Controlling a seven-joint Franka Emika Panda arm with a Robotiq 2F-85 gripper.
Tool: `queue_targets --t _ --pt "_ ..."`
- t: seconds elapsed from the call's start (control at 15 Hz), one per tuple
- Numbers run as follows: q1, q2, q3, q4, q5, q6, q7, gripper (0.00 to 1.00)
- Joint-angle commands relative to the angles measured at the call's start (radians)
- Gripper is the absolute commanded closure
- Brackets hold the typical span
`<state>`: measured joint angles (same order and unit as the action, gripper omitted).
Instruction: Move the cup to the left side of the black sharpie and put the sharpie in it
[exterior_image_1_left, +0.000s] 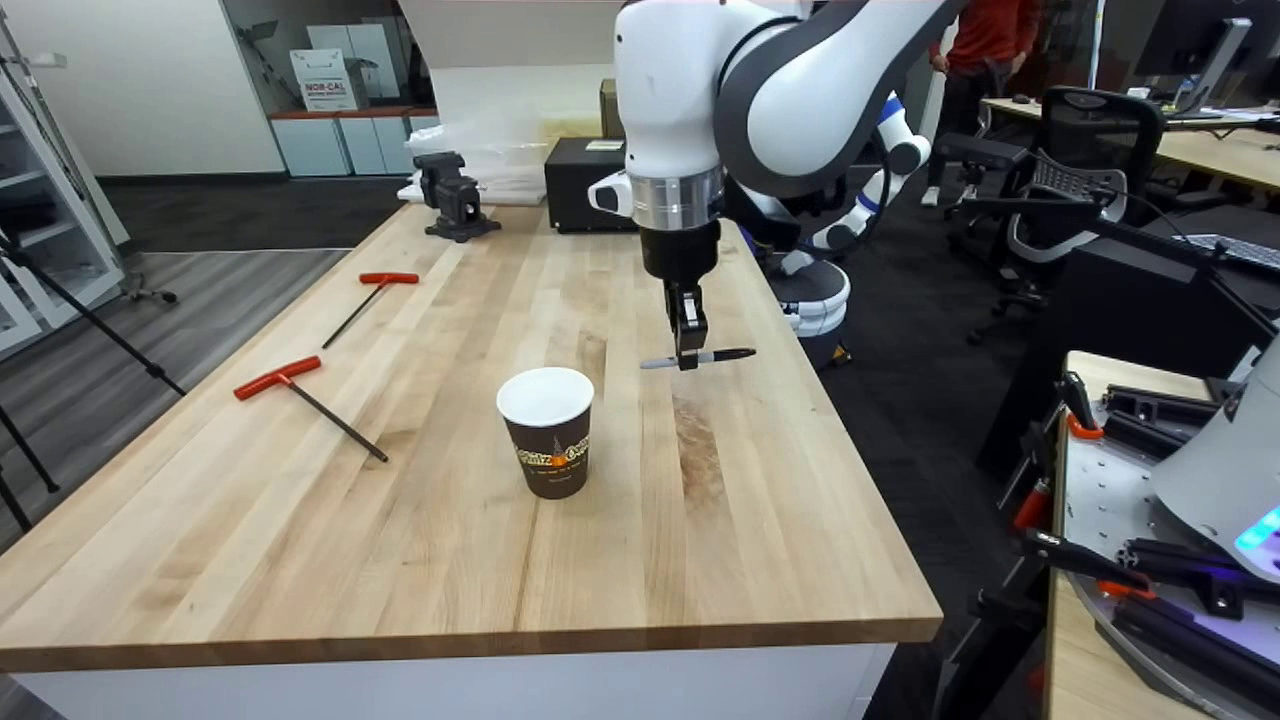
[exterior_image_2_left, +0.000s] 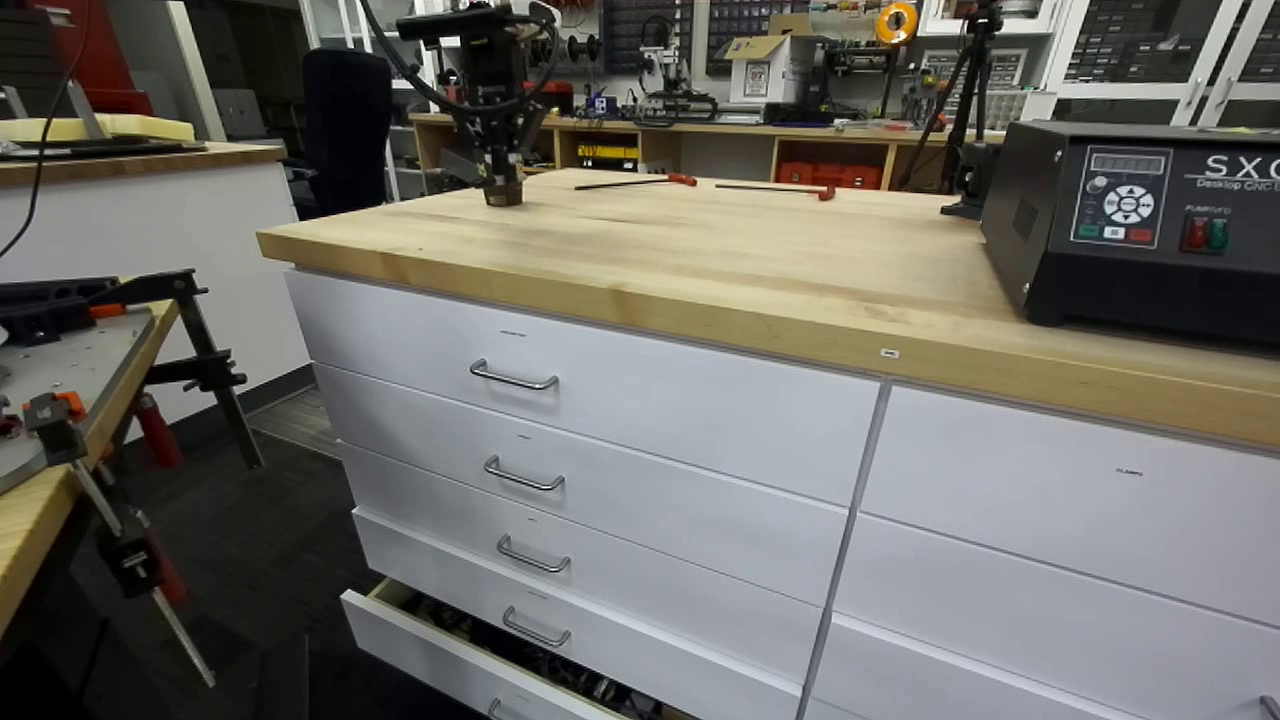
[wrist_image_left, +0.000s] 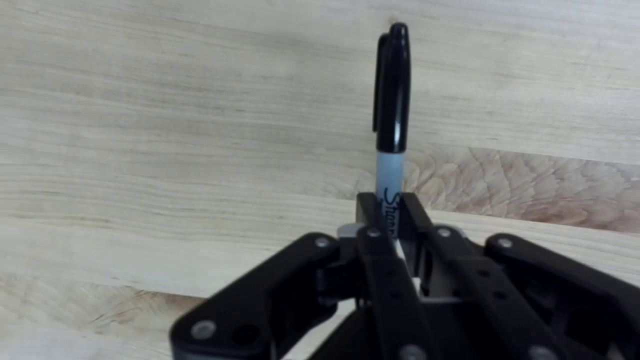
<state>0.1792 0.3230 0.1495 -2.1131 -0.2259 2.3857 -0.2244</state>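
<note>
The cup (exterior_image_1_left: 548, 440) is a dark brown paper cup with a white rim. It stands upright on the wooden table, in front of and to the left of my gripper in an exterior view. My gripper (exterior_image_1_left: 688, 360) is shut on the black sharpie (exterior_image_1_left: 735, 354), around its grey barrel. In the wrist view the sharpie (wrist_image_left: 393, 100) lies flat between the fingers (wrist_image_left: 389, 205), black cap pointing away. It seems raised off the tabletop. In an exterior view my gripper (exterior_image_2_left: 502, 165) covers most of the cup (exterior_image_2_left: 503, 195); the sharpie cannot be made out there.
Two red-handled T-shaped tools (exterior_image_1_left: 278, 378) (exterior_image_1_left: 388, 278) lie on the left of the table. A black vise (exterior_image_1_left: 455, 195) and a black control box (exterior_image_1_left: 590, 185) stand at the back. The table's right edge (exterior_image_1_left: 850, 430) is near my gripper.
</note>
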Motion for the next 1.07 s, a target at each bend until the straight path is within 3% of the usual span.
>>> queue_targets --t 0.0,1.0 --pt "-0.005 -0.100 0.016 -0.058 -0.009 -0.015 -0.038 0.95" --pt "0.033 -0.288 0.101 -0.052 0.070 -0.063 -0.103 0.95"
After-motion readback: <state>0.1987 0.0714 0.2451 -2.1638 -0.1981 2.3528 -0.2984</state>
